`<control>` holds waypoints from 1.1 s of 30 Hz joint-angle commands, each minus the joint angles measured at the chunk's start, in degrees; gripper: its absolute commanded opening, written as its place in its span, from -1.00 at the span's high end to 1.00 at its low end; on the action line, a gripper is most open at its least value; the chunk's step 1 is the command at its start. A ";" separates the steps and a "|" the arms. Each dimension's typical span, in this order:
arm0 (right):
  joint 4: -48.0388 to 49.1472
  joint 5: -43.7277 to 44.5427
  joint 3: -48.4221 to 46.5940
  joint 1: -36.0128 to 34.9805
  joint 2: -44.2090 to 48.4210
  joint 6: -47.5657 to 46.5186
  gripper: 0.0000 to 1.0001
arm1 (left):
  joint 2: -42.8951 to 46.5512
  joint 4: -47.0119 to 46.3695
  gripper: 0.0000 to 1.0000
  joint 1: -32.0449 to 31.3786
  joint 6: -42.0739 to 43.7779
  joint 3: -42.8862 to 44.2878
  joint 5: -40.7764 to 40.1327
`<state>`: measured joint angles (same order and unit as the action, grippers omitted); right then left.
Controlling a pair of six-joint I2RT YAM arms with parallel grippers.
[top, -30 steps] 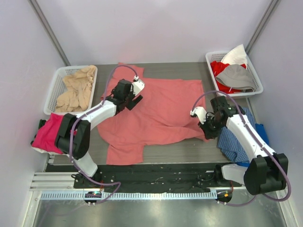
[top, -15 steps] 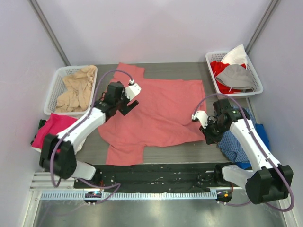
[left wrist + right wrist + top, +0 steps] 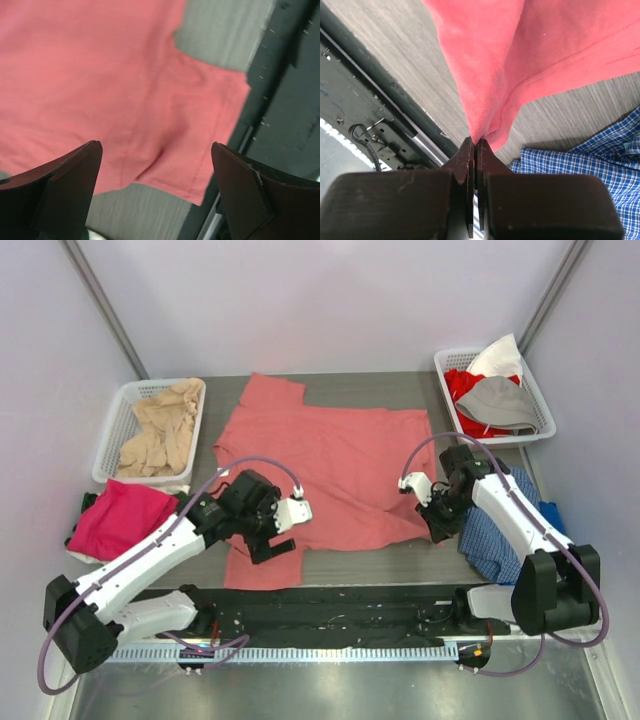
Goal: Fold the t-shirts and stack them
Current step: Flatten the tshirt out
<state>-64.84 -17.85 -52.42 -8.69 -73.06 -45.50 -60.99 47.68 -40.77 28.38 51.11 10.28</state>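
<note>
A salmon-red t-shirt point(image 3: 330, 465) lies spread flat across the middle of the table. My left gripper point(image 3: 285, 530) is open and empty, hovering over the shirt's near-left sleeve point(image 3: 200, 130). My right gripper point(image 3: 437, 523) is shut on the shirt's near-right bottom corner point(image 3: 485, 120) and holds that corner pinched just above the table. A beige t-shirt point(image 3: 160, 430) fills the left basket. A magenta-pink t-shirt point(image 3: 115, 515) lies at the table's left edge. Red and grey shirts point(image 3: 495, 400) sit in the right basket.
A white basket point(image 3: 120, 410) stands at the back left, another white basket point(image 3: 540, 400) at the back right. A blue checked cloth point(image 3: 500, 535) lies at the right edge beside my right gripper. A black rail point(image 3: 340, 605) runs along the table's near edge.
My left gripper has moved from the shirt's far-left shoulder toward the near edge and is now over the near-left sleeve. The far-left sleeve now lies flat. The right gripper has barely moved.
</note>
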 commanded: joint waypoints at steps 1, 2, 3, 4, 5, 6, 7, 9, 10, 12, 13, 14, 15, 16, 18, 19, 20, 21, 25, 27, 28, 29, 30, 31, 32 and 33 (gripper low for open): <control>3.40 1.32 -1.98 -0.36 -1.12 1.81 0.98 | 1.58 2.51 -0.93 -5.79 -5.70 -2.41 -1.31; 4.27 1.76 -1.89 -0.45 -1.30 2.07 0.98 | 1.32 0.76 -0.93 -8.16 -6.40 -2.94 -2.28; 4.63 2.11 -1.72 -0.45 -1.73 2.60 0.98 | 0.79 0.05 -0.93 -9.31 -7.97 -3.99 -3.85; 4.89 2.55 -1.63 -0.54 -1.91 2.78 0.98 | -0.08 -1.78 -0.93 -10.45 -8.77 -4.61 -4.13; 5.51 2.73 -1.54 -0.45 -2.09 2.95 0.98 | -0.53 -2.76 -0.92 -12.03 -9.48 -5.14 -4.04; 5.77 2.90 -1.45 -0.45 -2.26 3.30 0.98 | -0.88 -3.73 -0.90 -12.92 -10.27 -6.02 -5.26; 5.95 3.25 -1.37 -0.54 -2.35 3.48 0.98 | -1.75 -5.48 -0.91 -14.32 -10.54 -6.29 -5.97; 6.30 3.43 -1.54 -0.63 -2.27 4.01 0.98 | -2.20 -6.89 -0.90 -14.60 -10.45 -6.38 -4.41; 6.39 3.61 -1.54 -0.63 -2.35 4.18 0.98 | -3.25 -7.33 -0.90 -15.03 -10.28 -6.20 -4.22; 6.48 4.04 -1.98 -0.80 -2.70 4.54 0.98 | -4.74 -8.04 -0.89 -15.65 -8.79 -5.76 -3.78; 6.57 4.40 -2.15 -0.89 -2.97 4.71 0.98 | -6.23 -8.30 -0.89 -15.91 -8.43 -5.85 -3.69; 6.48 4.49 -2.33 -0.80 -3.06 4.89 0.98 | -7.03 -8.57 -0.89 -16.00 -8.00 -5.85 -3.34; 6.57 4.57 -2.42 -0.89 -3.32 5.15 0.98 | -7.56 -9.35 -0.88 -16.00 -7.29 -5.94 -2.99; 6.65 4.66 -2.42 -0.89 -3.32 5.33 0.98 | -8.43 -9.88 -0.87 -16.09 -6.94 -6.11 -2.55; 6.74 4.84 -2.33 -1.07 -3.50 5.59 0.98 | -9.14 -11.02 -0.87 -16.44 -6.15 -6.55 -1.76; 7.00 5.01 -2.42 -1.07 -3.50 5.85 0.98 | -10.02 -11.64 -0.87 -16.62 -5.71 -6.73 -1.15; 7.01 5.45 -2.42 -1.15 -3.58 5.94 0.98 | -10.37 -11.99 -0.86 -16.71 -5.44 -6.99 -0.62; 7.09 5.54 -2.42 -1.16 -3.67 6.03 0.98 | -10.98 -12.35 -0.87 -17.40 -5.18 -7.08 -0.27; 7.27 6.16 -2.25 -1.24 -3.85 6.38 0.98 | -13.79 -14.37 -0.86 -19.16 -5.27 -8.92 -0.09; 7.53 6.33 -2.16 -1.33 -3.85 6.47 0.98 | -14.41 -15.86 -0.86 -19.96 -5.27 -9.62 -0.09; 7.62 6.42 -2.07 -1.24 -3.93 6.47 0.98 | -14.94 -16.39 -0.85 -20.22 -5.44 -10.24 0.00; 7.71 6.51 -2.07 -1.33 -4.02 6.47 0.98 | -15.99 -17.17 -0.85 -20.92 -5.09 -10.50 -0.52; 7.71 6.51 -2.16 -1.24 -4.11 6.47 0.98 | -16.44 -17.70 -0.85 -21.19 -5.00 -10.68 -1.22; 7.80 6.60 -2.16 -1.33 -4.11 6.56 0.98 | -16.79 -18.58 -0.84 -21.19 -4.57 -11.03 -1.93; 7.71 6.60 -2.16 -1.24 -4.11 6.56 0.98 | -17.31 -18.94 -0.83 -21.19 -4.30 -11.30 -2.20; 7.71 6.51 -2.07 -1.24 -4.11 6.56 0.98 | -17.49 -19.29 -0.83 -21.19 -4.21 -11.38 -2.37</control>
<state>-58.06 -11.90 -52.84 -9.65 -76.97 -39.77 -77.67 32.71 -61.49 22.94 40.16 8.58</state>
